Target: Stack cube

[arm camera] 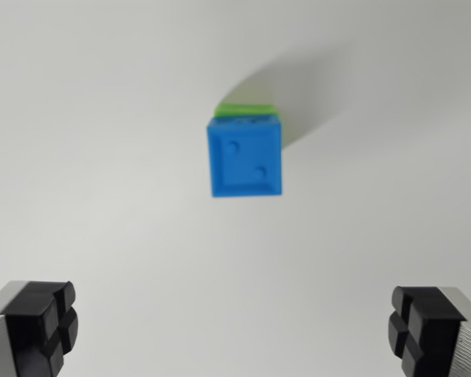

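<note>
A blue cube (246, 157) with two dimples on its top face sits on a green cube (245, 108), of which only a thin strip shows behind the blue one's far edge. Both rest on a plain white surface (102, 157) near the middle of the wrist view. My gripper (235, 330) hangs above and nearer the camera, open wide. Its black-padded fingertips (43, 322) show at the bottom left and bottom right corners, with nothing between them. The blue cube is well clear of both fingers.
The stack casts a soft grey shadow (314, 94) toward the upper right. The white surface fills the rest of the view.
</note>
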Available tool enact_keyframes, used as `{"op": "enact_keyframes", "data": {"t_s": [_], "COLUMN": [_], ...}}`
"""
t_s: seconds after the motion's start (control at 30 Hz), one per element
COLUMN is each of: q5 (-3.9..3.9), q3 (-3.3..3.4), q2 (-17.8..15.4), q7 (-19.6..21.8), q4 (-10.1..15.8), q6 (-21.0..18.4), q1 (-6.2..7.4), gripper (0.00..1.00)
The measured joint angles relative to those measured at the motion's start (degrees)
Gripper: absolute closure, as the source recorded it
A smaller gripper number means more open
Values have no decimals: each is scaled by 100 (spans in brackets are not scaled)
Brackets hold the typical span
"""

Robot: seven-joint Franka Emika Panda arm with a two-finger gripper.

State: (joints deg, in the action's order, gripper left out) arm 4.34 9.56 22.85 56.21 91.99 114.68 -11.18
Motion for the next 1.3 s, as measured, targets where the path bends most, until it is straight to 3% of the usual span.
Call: {"op": "enact_keyframes", "data": {"t_s": [0.7, 1.3], "q5": [-31, -33], "q3": [24, 31], "q2": [-168, -170], "q7": [30, 33], "q4": [-598, -702], "q6": [-757, -876], "q1": [0, 0], "gripper": [0, 0]}}
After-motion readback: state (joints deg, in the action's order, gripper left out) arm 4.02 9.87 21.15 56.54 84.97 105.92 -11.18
